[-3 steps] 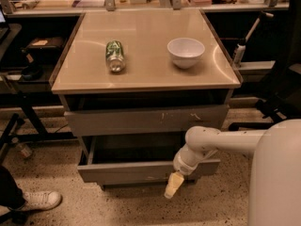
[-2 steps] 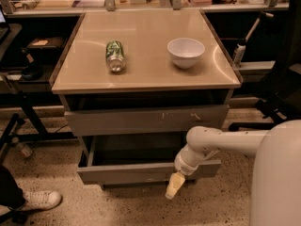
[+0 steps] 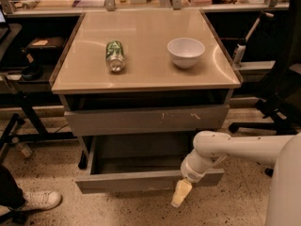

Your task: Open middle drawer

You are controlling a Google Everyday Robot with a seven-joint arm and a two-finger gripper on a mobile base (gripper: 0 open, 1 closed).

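Observation:
The middle drawer (image 3: pixel 127 181) is pulled out from the cabinet, and its grey tray interior (image 3: pixel 141 157) shows behind the plain front panel. My gripper (image 3: pixel 181 194) hangs at the right part of that front panel, just in front of and below its lower edge, with its cream fingers apart, pointing down and holding nothing. The white arm (image 3: pixel 235 147) reaches in from the right. Above the open drawer is the taller drawer front with pale scratch marks (image 3: pixel 146 119), which is closed.
On the beige cabinet top (image 3: pixel 146 72) lie a green can (image 3: pixel 114 55) on its side and a white bowl (image 3: pixel 186 52). A person's white shoe (image 3: pixel 40 200) is at the lower left. Black desk frames stand to the left, and a chair base (image 3: pixel 270 117) stands to the right.
The middle drawer's front has come slightly further out toward the camera. My gripper has moved a little lower and to the right along with it.

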